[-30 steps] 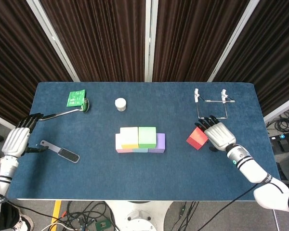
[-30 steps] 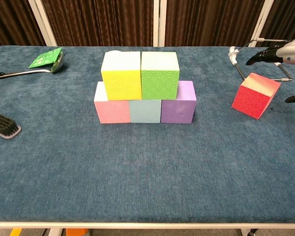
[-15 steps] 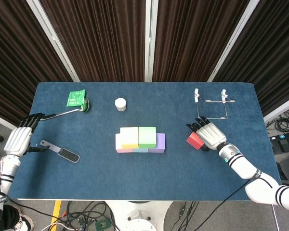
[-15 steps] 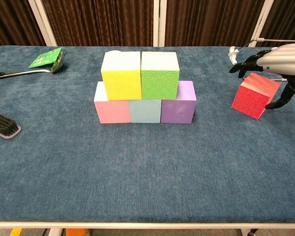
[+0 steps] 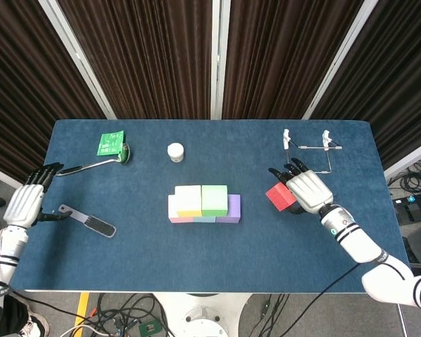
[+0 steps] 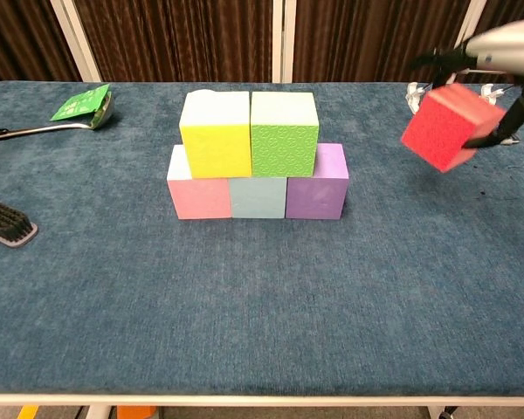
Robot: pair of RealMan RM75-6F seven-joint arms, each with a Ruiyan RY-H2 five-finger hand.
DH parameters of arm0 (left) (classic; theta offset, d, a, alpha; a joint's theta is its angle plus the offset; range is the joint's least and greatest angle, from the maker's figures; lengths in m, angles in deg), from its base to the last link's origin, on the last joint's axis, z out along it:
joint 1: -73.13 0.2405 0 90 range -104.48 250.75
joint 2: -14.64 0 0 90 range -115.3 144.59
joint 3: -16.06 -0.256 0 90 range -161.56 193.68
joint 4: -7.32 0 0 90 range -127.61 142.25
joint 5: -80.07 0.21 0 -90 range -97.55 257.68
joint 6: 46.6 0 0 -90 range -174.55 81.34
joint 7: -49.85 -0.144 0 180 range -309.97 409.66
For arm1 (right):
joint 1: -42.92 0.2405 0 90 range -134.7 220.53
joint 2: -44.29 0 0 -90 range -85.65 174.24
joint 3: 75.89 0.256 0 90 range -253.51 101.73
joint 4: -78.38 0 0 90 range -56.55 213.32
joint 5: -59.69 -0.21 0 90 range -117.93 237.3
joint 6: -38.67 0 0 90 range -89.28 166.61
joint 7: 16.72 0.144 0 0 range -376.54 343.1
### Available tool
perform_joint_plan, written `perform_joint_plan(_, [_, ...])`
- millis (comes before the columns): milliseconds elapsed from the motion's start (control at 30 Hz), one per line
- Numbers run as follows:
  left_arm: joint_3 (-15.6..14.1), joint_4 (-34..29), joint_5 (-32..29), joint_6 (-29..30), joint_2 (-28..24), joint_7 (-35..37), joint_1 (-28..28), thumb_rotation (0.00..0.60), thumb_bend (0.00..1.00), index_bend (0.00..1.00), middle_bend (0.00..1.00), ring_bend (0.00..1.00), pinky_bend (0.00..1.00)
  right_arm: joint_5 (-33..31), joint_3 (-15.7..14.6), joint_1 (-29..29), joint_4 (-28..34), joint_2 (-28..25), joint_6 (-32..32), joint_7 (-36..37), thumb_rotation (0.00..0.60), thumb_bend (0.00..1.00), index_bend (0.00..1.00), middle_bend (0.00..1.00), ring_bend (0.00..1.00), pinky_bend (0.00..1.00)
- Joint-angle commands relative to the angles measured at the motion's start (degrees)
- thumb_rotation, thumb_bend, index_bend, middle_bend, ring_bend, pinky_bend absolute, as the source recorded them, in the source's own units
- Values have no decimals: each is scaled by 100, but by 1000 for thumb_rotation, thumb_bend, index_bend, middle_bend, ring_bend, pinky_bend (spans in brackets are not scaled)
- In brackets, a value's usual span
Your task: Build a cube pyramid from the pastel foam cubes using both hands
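Note:
A stack of foam cubes stands mid-table: pink (image 6: 198,194), light blue (image 6: 258,196) and purple (image 6: 316,183) below, yellow (image 6: 216,133) and green (image 6: 284,132) on top. The same stack (image 5: 203,203) shows from above in the head view. My right hand (image 5: 307,189) grips a red cube (image 6: 446,126) from the right and holds it tilted, off the table, to the right of the stack. The red cube (image 5: 281,196) shows under the fingers in the head view. My left hand (image 5: 24,203) hovers open at the table's left edge, holding nothing.
A black brush (image 5: 90,222) lies near the left hand. A spoon with a green packet (image 5: 111,144) sits at the back left, a small white jar (image 5: 175,151) behind the stack, and a wire rack (image 5: 307,153) at the back right.
My right hand closed over the red cube and lifted it off the table, carrying it slightly left toward the stack. The left hand stayed put.

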Motion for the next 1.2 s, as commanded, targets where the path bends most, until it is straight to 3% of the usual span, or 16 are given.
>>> perform_joint_plan(33, [8, -43, 54, 116, -22, 49, 45, 600, 57, 80, 46, 5, 72, -717, 439, 122, 1303, -840, 39, -695, 600, 203, 0, 653, 110, 0])
perform_joint_plan(267, [-16, -231, 144, 454, -205, 105, 239, 600, 57, 80, 46, 5, 72, -1748, 952, 444, 2524, -1243, 220, -1293, 600, 203, 0, 659, 110, 0])
perform_joint_plan(367, [-13, -283, 143, 547, -272, 163, 309, 600, 56, 80, 47, 5, 72, -2154, 1173, 535, 2708, -1206, 314, -1092, 600, 203, 0, 665, 115, 0])
perform_joint_plan(533, [3, -287, 136, 598, -298, 271, 355, 600, 57, 80, 46, 5, 72, -2425, 1543, 465, 2710, -906, 505, -88, 600, 201, 0, 677, 123, 0])
perform_joint_plan(667, [13, -229, 112, 584, -254, 299, 361, 600, 57, 80, 46, 5, 72, -2173, 1801, 239, 2561, -385, 655, 1278, 600, 200, 0, 677, 123, 0])
perform_joint_plan(833, [32, -179, 91, 564, -224, 317, 359, 600, 57, 80, 47, 5, 72, -1386, 1791, -113, 2112, 522, 958, 3005, 600, 197, 0, 677, 123, 0])
perform_joint_plan(1067, [63, -59, 107, 596, -169, 404, 358, 600, 57, 80, 46, 5, 72, -310, 1382, -440, 970, 1786, 1534, 4693, 600, 189, 0, 677, 123, 0])
perform_joint_plan(1200, [46, 32, 126, 609, -122, 474, 379, 600, 57, 80, 46, 5, 72, -76, 1234, -501, 445, 2189, 1655, 5204, 600, 188, 0, 677, 123, 0])
